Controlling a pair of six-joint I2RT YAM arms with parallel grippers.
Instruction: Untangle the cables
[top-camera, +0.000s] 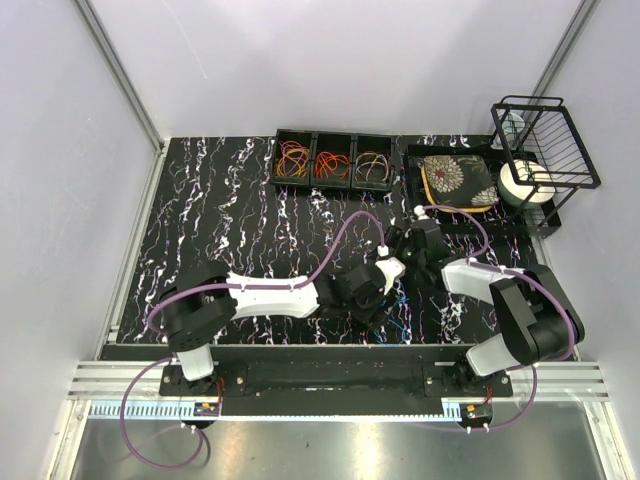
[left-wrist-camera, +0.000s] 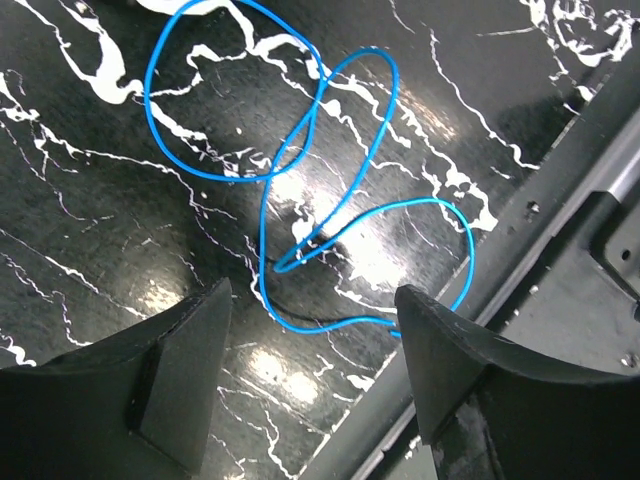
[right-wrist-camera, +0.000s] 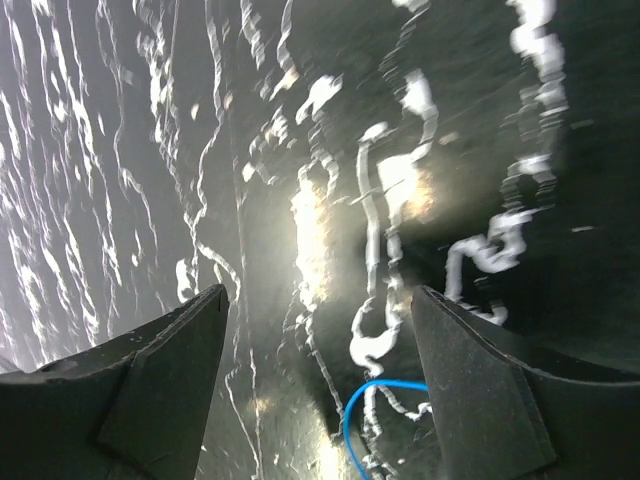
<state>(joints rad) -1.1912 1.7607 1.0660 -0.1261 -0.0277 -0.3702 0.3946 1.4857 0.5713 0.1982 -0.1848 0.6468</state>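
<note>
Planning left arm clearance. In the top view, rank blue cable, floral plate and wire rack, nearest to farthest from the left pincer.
1. blue cable: directly below the left pincer, near front edge.
2. floral plate: back right.
3. wire rack: far back-right corner.

The desk is black with white marble veining, and on it lies a bright blue cable. At twelve o'clock a black tray holds orange, red and yellow cables. At two o'clock a dark square item bears pale flowers and a yellow edge. The arms' hoses are lilac.
</note>
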